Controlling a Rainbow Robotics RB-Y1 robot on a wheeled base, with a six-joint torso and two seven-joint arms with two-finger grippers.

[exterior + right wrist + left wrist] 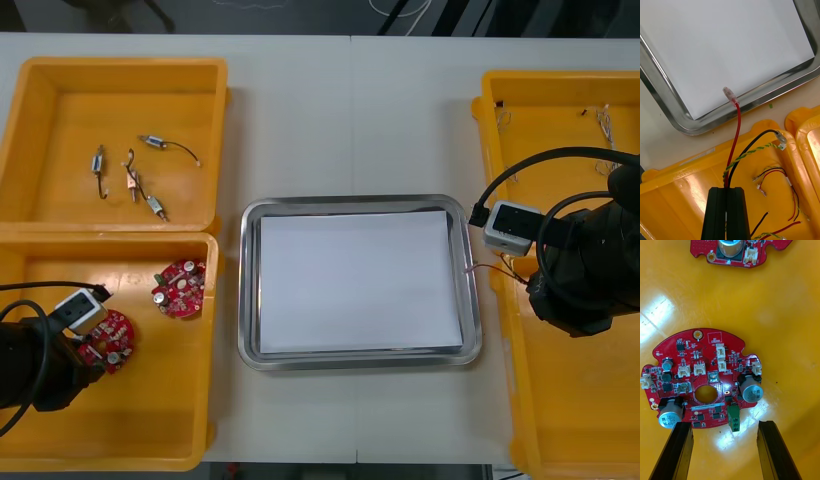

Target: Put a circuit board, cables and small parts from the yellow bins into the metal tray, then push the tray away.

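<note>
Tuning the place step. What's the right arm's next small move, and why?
Probably shift the right gripper left over the metal tray before opening. Its fingers are shut on a bunch of cables. The red cable already reaches over the tray's rim, but the gripper itself is above the yellow bin. The left gripper hangs open by a circuit board.

Metal tray [350, 202]: sitting mid-table, white inside.
Circuit boards [180, 288]: two lying flat in near-left yellow bin [150, 400].
Red cable [737, 127]: tip hanging over tray rim.
</note>
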